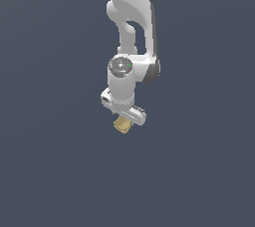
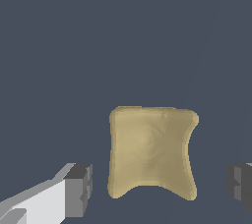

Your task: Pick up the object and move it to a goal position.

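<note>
The object (image 2: 150,152) is a small tan-yellow blocky piece with curved-in sides, lying on the dark grey surface. In the wrist view it sits between my two grey fingertips (image 2: 81,188), with a clear gap on each side. My gripper (image 2: 160,186) is open and touches nothing. In the exterior view the white arm hangs straight down and the gripper (image 1: 124,119) covers only the upper part of the object (image 1: 121,125), most of which shows just below the hand.
A plain dark grey surface (image 1: 199,171) fills both views. No other objects, containers or edges show.
</note>
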Robot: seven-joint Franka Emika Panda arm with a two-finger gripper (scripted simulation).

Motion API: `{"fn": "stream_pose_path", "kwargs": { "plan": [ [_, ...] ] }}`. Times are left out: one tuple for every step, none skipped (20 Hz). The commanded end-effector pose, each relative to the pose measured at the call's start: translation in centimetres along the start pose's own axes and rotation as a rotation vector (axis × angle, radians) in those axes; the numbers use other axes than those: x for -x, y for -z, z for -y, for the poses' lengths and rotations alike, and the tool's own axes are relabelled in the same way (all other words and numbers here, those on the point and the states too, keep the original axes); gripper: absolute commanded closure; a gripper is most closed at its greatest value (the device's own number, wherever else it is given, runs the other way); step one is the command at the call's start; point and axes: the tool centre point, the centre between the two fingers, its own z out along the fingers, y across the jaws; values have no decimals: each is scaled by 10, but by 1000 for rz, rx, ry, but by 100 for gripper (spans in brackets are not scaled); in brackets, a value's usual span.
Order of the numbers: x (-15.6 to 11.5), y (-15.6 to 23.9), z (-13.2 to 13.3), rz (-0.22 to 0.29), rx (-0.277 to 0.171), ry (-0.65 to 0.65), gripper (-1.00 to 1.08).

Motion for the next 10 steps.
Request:
{"fn": "stream_pose_path", "kwargs": {
  "plan": [
    [-1,-3,-1,-2,2,-20,-92],
    [-1,-3,-2,-3,2,-23,-92],
    [-1,-4,-2,-3,2,-26,-92],
    [-1,-4,-2,-3,2,-27,-92],
    [-1,-3,-2,-2,2,-22,-92],
    [-1,-4,-2,-2,2,-22,-92],
    [-1,-5,-2,-2,2,-22,-92],
    [-1,-7,-2,-2,2,-22,-92],
    [-1,-9,-2,-2,2,-22,-92],
    [0,-13,-2,-2,2,-22,-92]
  ]
}}
